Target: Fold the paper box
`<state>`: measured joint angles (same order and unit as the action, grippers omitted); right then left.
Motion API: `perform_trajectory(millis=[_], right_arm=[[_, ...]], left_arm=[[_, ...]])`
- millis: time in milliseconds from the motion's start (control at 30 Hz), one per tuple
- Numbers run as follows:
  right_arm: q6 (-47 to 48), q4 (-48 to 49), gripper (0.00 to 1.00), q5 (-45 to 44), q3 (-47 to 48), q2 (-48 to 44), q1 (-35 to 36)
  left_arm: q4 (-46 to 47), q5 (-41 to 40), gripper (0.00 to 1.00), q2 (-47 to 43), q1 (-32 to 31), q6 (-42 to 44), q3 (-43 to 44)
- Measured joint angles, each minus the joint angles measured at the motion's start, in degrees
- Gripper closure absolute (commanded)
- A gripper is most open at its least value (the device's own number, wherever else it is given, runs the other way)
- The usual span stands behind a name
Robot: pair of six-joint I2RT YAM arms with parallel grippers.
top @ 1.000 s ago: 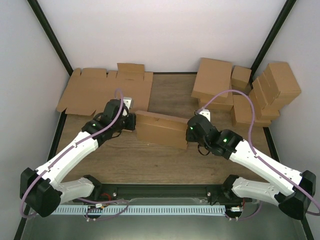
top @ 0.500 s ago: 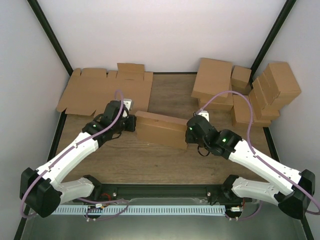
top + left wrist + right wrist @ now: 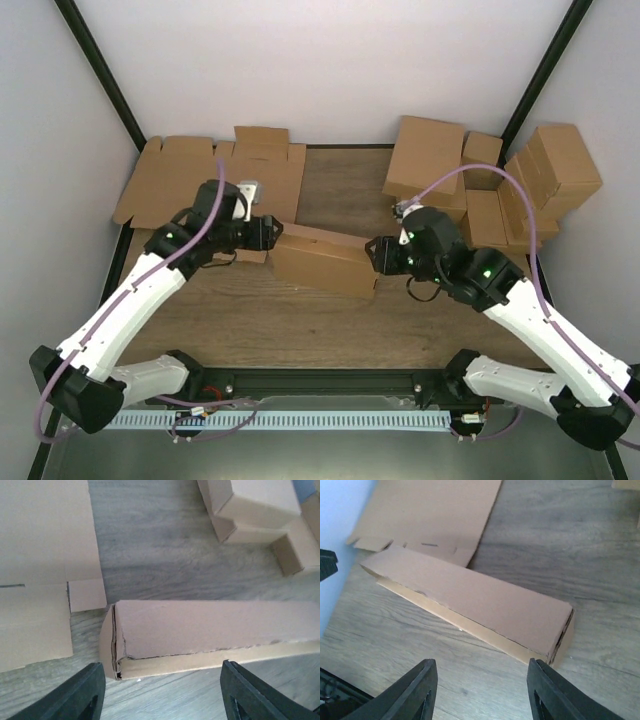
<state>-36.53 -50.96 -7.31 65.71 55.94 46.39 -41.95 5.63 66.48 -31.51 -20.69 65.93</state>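
Left pincer (image 3: pixel 262 234) and right pincer (image 3: pixel 378 252) gape empty, just off the paper box (image 3: pixel 322 260) ends.

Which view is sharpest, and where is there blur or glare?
Top external view: sharp, evenly lit, soft shadows on the table, no glare on the paper box. Left wrist view: box clear, left gripper's fingers dark and soft-edged. Right wrist view: right gripper's fingers likewise; the wall at the left edge is washed out.
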Motion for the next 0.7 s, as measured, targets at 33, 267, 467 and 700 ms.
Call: perform_trajectory(millis=[33,267,467,700], right_arm=[[0.85,0.15,0.56,1.33,0.98,-0.02,-1.29],[3.72,9.01,0.99,21.81,-1.05,0.07,-16.55],[-0.09,23.69,0.99,41.75,-10.64,3.34,-25.27],[-3.52,33.16,0.99,52.63,-17.55,6.38,-29.66]], left_arm=[[-0.76,1.07,0.49,0.02,0.9,-0.04,1.29],[3.15,19.78,0.96,0.76,12.41,-2.12,1.9],[14.34,37.22,0.96,5.73,16.79,-6.75,-3.19],[21.44,45.2,0.96,8.09,17.2,-9.38,-8.13]])
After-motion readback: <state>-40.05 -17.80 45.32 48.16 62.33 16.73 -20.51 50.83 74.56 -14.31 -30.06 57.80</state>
